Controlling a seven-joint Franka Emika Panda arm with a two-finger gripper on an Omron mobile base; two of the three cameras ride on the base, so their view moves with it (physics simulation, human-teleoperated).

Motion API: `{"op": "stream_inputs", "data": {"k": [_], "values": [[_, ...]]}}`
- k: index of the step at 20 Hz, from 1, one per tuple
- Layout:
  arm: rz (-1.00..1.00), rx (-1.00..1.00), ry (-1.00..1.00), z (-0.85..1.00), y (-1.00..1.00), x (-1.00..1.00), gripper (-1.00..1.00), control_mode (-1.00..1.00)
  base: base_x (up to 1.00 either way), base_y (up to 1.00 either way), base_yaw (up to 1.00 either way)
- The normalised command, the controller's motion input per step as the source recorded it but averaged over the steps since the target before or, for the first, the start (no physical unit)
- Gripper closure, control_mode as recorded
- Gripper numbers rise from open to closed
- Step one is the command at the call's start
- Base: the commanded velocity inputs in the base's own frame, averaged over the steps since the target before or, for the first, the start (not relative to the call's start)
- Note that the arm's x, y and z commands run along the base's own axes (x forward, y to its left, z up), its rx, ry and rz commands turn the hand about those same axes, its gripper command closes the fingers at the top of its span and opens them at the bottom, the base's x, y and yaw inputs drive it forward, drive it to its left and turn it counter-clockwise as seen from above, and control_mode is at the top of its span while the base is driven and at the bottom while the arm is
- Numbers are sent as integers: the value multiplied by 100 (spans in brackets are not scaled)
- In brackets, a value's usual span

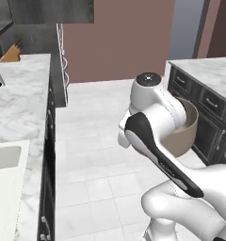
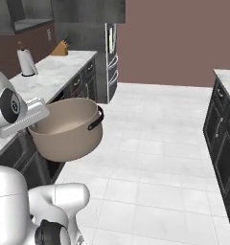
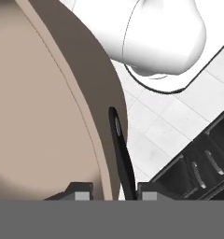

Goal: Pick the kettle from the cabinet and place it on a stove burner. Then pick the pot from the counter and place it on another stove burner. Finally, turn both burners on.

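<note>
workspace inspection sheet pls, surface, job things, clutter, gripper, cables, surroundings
surface: white marble counter along one side, dark drawers below; a second counter across the aisle.
job's things: beige pot held in the air above the tiled floor, tilted, inside bare; dark side handle between the fingertips.
clutter: paper-towel roll and knife block on the counter.
grippers: gripper shut on the pot's rim at the handle.
cables: nothing seen.
surroundings: pale tiled floor, brown wall, dark tall unit beyond the counter end.
</note>
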Motion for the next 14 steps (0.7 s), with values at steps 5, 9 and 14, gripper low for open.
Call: {"op": "stream_inputs", "data": {"k": [5,9,14], "values": [[0,0,0,0,0,0,100,100,-100,-19,-6],[0,0,0,0,0,0,100,100,-100,-24,-6],[0,0,0,0,0,0,100,100,-100,-29,-8]]}}
